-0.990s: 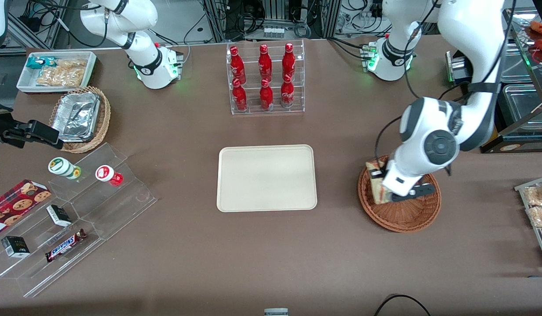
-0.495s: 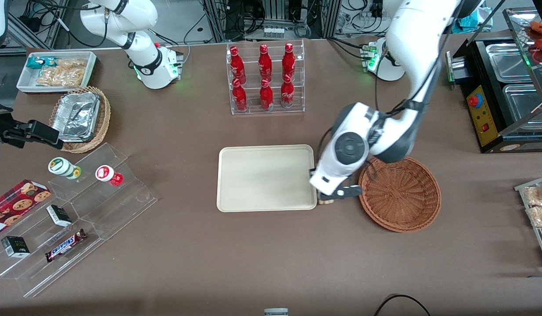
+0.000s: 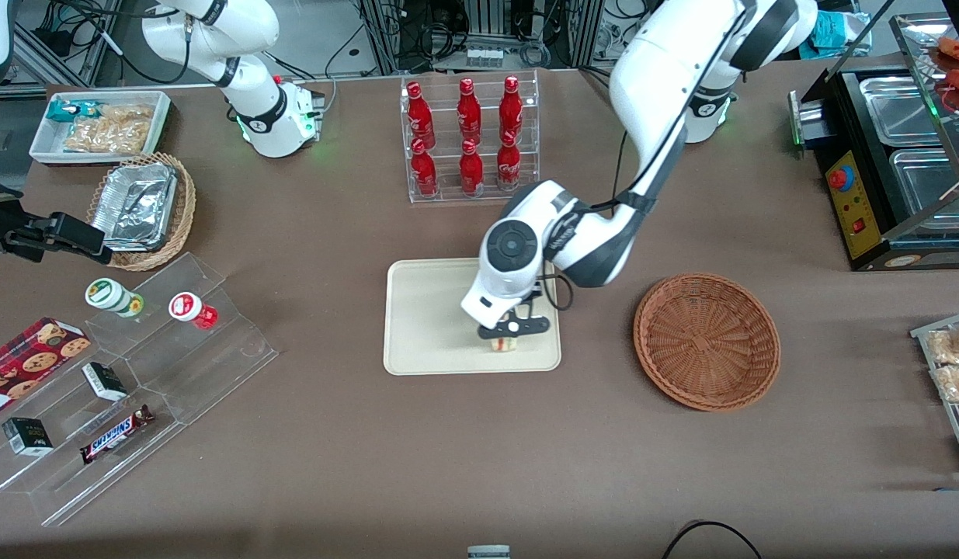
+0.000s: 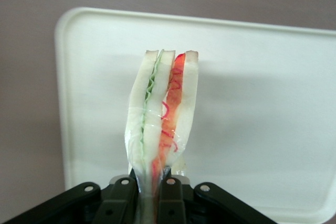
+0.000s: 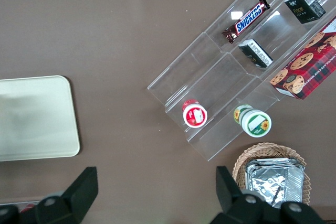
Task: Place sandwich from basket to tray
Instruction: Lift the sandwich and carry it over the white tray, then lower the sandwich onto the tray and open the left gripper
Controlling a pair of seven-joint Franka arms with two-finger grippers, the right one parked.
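Hanging over the tray (image 3: pixel 432 310), the claw (image 3: pixel 509 335) is clamped on the sandwich (image 4: pixel 161 114) w/ both fingers (image 4: pixel 125 195) pinching the wrapped end. Sandwich sticks straight out from the fingertips, long axis in line w/ the claw, cut edge facing the wrist cam: white bread outside, green layer next to one slice, red next to the other. Whether it touches the tray under the claw, can't tell. From the front only a bit of sandwich (image 3: pixel 505 344) shows below the claw, near the tray's edge closest to the front cam. Basket (image 3: pixel 707 340) sits well apart from the claw, toward the working arm's end of the table.
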